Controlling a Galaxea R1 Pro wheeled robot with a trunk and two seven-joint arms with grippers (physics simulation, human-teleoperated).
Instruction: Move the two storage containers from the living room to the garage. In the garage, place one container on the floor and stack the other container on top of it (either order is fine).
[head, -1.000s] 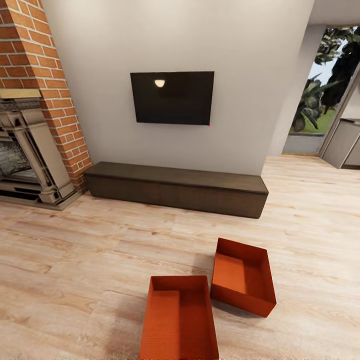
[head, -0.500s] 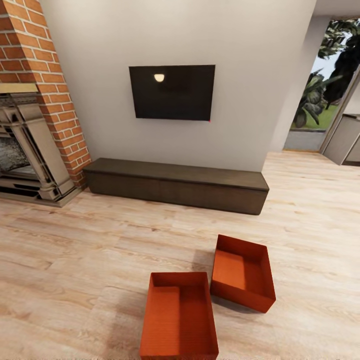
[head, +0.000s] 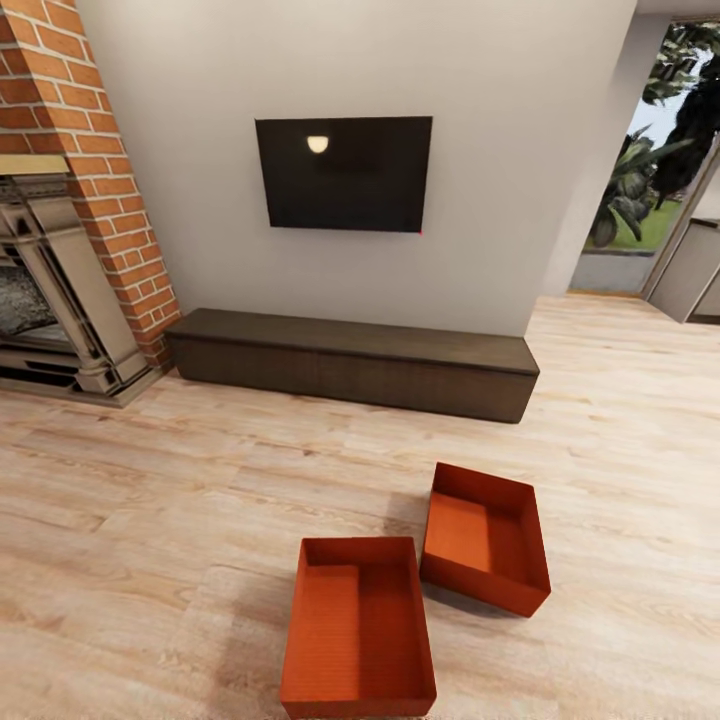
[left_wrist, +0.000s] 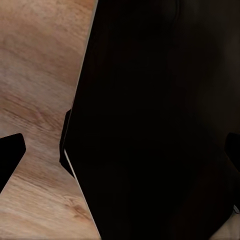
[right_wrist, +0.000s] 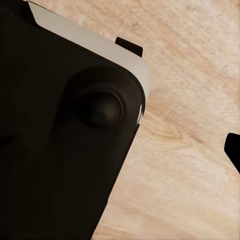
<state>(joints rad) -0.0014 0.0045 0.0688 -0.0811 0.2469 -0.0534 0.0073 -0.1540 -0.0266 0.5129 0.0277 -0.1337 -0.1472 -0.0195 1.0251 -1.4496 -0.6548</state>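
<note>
Two orange-red open-top storage containers stand on the living room's pale wood-plank floor (head: 130, 500) in the head view. The nearer container (head: 358, 630) lies lengthwise at the bottom middle. The other container (head: 485, 540) sits just to its right and a little farther off, turned at an angle, their corners nearly touching. Both are empty. My left gripper (left_wrist: 120, 152) is open, one dark fingertip (left_wrist: 11, 150) at each side of the left wrist view, with the robot's black body behind. My right gripper (right_wrist: 120, 150) looks open too, one fingertip (right_wrist: 234, 147) far out over the planks.
A long low dark-brown cabinet (head: 350, 365) runs along the white wall beyond the containers, under a black TV (head: 345, 173). A red-brick fireplace (head: 60, 290) stands at the left. At the right an opening (head: 660, 180) shows greenery outside.
The whole head picture has shifted: the TV and cabinet look slightly larger and the containers sit a bit higher, so the camera moved. The containers themselves have not moved.
</note>
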